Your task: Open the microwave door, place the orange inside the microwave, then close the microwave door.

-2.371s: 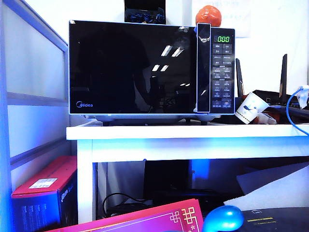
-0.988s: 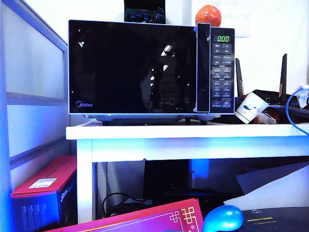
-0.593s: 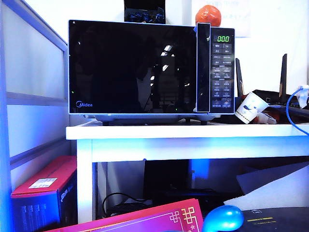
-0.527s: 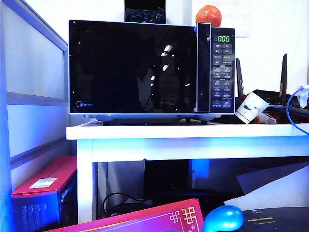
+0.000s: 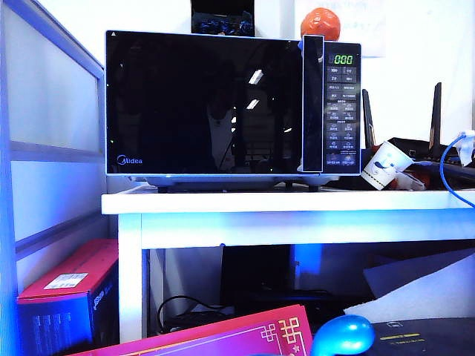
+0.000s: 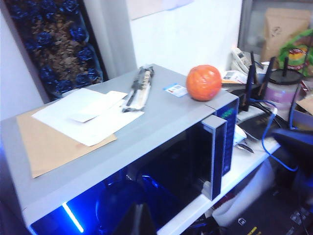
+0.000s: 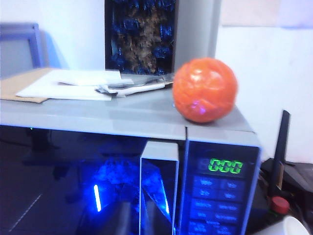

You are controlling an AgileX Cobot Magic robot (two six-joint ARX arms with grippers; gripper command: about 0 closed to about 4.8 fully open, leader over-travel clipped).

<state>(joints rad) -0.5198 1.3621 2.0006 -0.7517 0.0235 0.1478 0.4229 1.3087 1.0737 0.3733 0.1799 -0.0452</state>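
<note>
Only dark, blurred finger tips show: the left gripper [image 6: 138, 221] as a black pointed wedge, the right gripper [image 7: 142, 220] as two grey-black prongs.

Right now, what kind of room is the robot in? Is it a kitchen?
Probably not a kitchen; it looks more like an office or lab. The microwave sits on a plain white table beside a router with antennas and a blue cable. Boxes sit on the floor, and papers lie on the microwave's top.
</note>
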